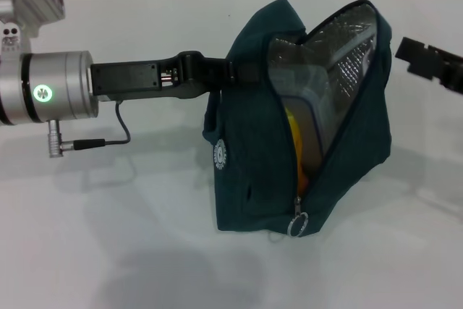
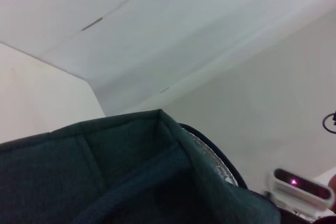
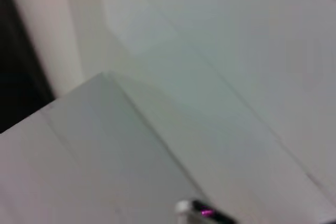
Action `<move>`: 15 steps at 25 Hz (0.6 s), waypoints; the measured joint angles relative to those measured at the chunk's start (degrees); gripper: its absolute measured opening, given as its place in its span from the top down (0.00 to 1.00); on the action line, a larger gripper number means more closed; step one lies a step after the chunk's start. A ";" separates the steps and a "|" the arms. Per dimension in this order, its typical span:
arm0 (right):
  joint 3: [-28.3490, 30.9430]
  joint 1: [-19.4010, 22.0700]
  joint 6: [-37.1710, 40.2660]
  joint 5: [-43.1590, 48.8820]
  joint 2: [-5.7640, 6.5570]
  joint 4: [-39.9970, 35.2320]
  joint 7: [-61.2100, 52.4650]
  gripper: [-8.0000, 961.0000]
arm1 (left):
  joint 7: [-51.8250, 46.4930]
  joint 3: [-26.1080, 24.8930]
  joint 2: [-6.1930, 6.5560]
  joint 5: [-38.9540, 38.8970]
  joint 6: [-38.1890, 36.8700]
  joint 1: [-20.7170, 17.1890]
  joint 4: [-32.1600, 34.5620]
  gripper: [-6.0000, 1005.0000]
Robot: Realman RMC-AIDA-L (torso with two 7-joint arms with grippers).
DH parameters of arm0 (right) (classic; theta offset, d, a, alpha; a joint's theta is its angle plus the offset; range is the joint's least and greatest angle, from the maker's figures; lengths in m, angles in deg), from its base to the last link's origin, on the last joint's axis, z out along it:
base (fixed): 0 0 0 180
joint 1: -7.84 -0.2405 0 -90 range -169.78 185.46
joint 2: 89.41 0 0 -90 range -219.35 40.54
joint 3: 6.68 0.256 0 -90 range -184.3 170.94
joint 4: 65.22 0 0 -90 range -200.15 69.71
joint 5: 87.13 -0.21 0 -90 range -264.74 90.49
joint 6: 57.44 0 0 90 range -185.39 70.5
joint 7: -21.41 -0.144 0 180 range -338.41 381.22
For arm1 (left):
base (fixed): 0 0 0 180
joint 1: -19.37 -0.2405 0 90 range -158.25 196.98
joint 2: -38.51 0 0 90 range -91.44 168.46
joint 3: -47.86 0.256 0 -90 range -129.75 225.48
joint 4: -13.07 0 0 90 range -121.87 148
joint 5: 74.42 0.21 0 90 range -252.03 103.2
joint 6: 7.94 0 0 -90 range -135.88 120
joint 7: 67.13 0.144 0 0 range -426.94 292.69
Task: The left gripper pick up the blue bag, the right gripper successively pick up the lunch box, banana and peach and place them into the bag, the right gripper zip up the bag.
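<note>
The blue bag (image 1: 246, 157) stands upright on the white table, its mouth gaping toward the right and its silver lining (image 1: 340, 56) showing. My left gripper (image 1: 230, 72) reaches in from the left and is shut on the bag's top edge by the handle. Inside, the clear lunch box (image 1: 307, 103) stands on end, with the yellow banana (image 1: 296, 142) in front of it. The peach is hidden. A ring zipper pull (image 1: 297, 223) hangs at the low front end of the opening. My right gripper (image 1: 432, 63) hovers to the right of the bag, apart from it. The left wrist view shows the bag's fabric (image 2: 131, 177).
The white table (image 1: 108, 251) extends around the bag on all sides. A cable (image 1: 108, 141) hangs under the left wrist. The right wrist view shows pale surfaces, a dark area at the left and a small lit device (image 3: 202, 211).
</note>
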 joint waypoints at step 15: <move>-0.90 3.38 12.24 9.82 -2.33 -0.29 23.24 0.24 | 0.21 -0.61 0.64 0.14 1.18 -1.13 0.00 0.94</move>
